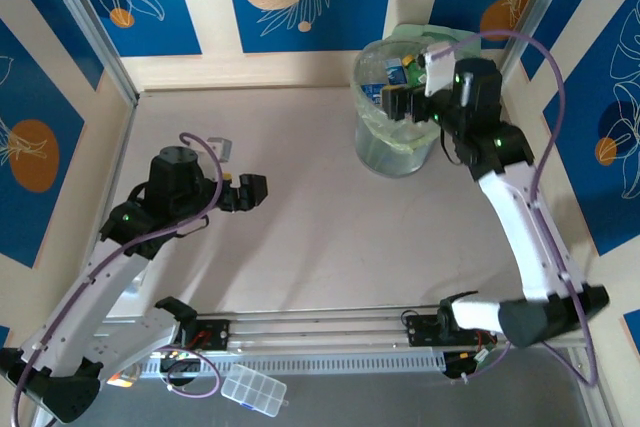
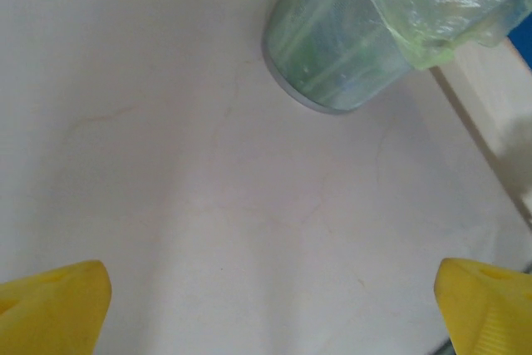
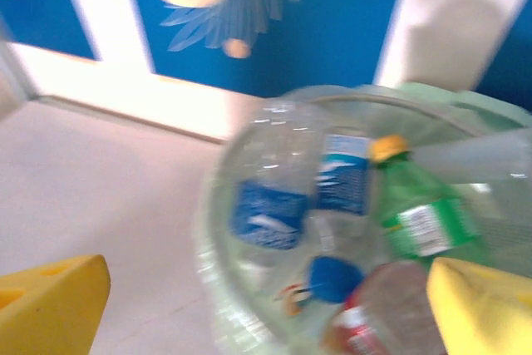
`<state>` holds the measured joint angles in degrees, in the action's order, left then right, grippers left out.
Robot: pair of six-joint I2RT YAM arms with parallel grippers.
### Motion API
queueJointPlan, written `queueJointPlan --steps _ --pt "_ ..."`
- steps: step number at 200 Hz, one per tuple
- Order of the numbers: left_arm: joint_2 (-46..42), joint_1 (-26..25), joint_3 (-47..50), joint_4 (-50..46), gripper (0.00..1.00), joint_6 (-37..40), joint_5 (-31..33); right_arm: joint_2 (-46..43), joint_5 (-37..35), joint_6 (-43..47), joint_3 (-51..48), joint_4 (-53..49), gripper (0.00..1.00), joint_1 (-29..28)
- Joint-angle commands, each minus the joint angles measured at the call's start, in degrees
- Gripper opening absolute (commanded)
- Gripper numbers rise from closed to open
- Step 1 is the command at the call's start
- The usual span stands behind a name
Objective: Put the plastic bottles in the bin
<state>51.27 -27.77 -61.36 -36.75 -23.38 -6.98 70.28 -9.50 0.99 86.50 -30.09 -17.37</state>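
Left gripper [image 1: 250,190]: hangs over the bare middle-left of the table [image 1: 300,247], well apart from the bin [image 1: 395,137]. In the left wrist view its 2 yellow fingertips [image 2: 51,305] sit at the bottom corners, spread wide, with bare tabletop between them. The bin stands upright ahead and to the right in that view, with the thin bag liner [image 2: 440,6] folded over its rim.

Right gripper [image 1: 405,105]: over the bin's mouth, by the rim, at the far-right corner of the table. The right wrist view is motion-blurred, but its yellow fingertips [image 3: 54,305] show at the 2 bottom corners, wide apart, gripping nothing. The bin's open top lies between and beyond them.

Plastic bottles [image 1: 393,73]: inside the bin. What can be made out through the blur in the right wrist view:
- 1 clear bottle with a blue label [image 3: 268,209]
- a 2nd blue-labelled bottle [image 3: 342,180] just beside it
- 1 green bottle [image 3: 428,226] with a yellow cap and a white label, to the right
- a blue cap [image 3: 332,278] lower down
- 1 red-labelled bottle [image 3: 370,322] at the near edge

Cannot tell how many lie underneath.

Clear compartment box [image 1: 253,391]: at the bottom of the top view, in front of the table's near rail, between the 2 arm bases and left of centre.
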Motion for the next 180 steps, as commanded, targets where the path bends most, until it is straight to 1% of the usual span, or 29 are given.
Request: queueJointPlan --steps 1,23,35,46,57,63,71,76,85,89,95,100,105,119,133,156,173,180 --pt "-1.8 0.6 -2.6 -2.7 0.99 3.0 10.4 -6.5 7.3 -0.6 -6.9 0.9 0.99 -4.3" --pt "-5.7 0.6 0.8 1.7 0.99 5.1 17.2 -15.4 12.0 0.0 -16.6 5.0 0.99 -7.6" --pt "-8.4 0.6 4.3 6.1 0.99 7.9 18.6 -19.6 12.7 0.8 -23.7 8.0 0.99 -8.2" --pt "-11.3 0.6 9.1 12.7 0.99 12.5 16.0 -22.9 12.8 3.5 -30.6 12.0 0.99 -8.6" --pt "-14.6 0.6 15.8 22.8 0.99 20.2 9.5 -25.6 11.8 8.3 -36.9 14.3 0.99 -9.6" --pt "-16.2 0.6 18.9 26.8 0.99 21.9 7.2 -26.8 13.6 13.5 -40.0 14.5 0.99 -10.2" --pt "-17.7 0.6 22.4 31.9 0.99 23.2 6.8 -28.8 16.4 18.5 -43.7 15.6 0.99 -10.6" --pt "-18.3 0.6 24.7 35.2 0.99 24.3 6.7 -30.0 16.1 17.5 -46.4 18.7 0.99 -10.6" --pt "-19.0 0.6 28.8 40.9 0.99 27.2 5.5 -32.2 14.8 12.5 -52.2 26.9 0.99 -10.4" --pt "-19.1 0.6 30.7 43.2 0.99 28.3 5.0 -32.9 16.1 11.9 -54.7 30.3 0.99 -10.2" --pt "-19.2 0.6 33.2 47.0 0.99 29.2 4.3 -33.5 18.8 13.3 -58.3 34.5 0.99 -10.1" --pt "-19.0 0.6 35.3 50.3 0.99 29.3 4.0 -33.5 21.1 15.0 -60.7 37.1 0.99 -10.1" --pt "-18.5 0.6 37.1 54.0 0.99 29.3 4.2 -33.2 21.6 15.7 -62.7 39.5 0.99 -10.2" --pt "-15.8 0.6 41.4 61.4 0.99 29.6 5.9 -30.0 18.5 15.5 -66.2 45.2 0.99 -10.3" --pt "-12.2 0.6 42.9 63.8 0.99 30.8 10.5 -26.5 17.0 17.1 -67.8 46.6 0.99 -9.5" --pt "-6.1 0.6 44.2 67.9 0.99 33.0 19.6 -20.8 13.2 14.4 -68.3 47.5 0.99 -6.1" --pt "-0.5 0.6 43.9 70.4 0.99 35.4 19.7 -15.5 9.0 10.3 -68.5 51.4 0.99 -2.4" --pt "2.1 0.9 43.8 71.4 0.99 35.1 22.0 -13.1 7.8 9.1 -68.5 52.9 0.99 -0.6"
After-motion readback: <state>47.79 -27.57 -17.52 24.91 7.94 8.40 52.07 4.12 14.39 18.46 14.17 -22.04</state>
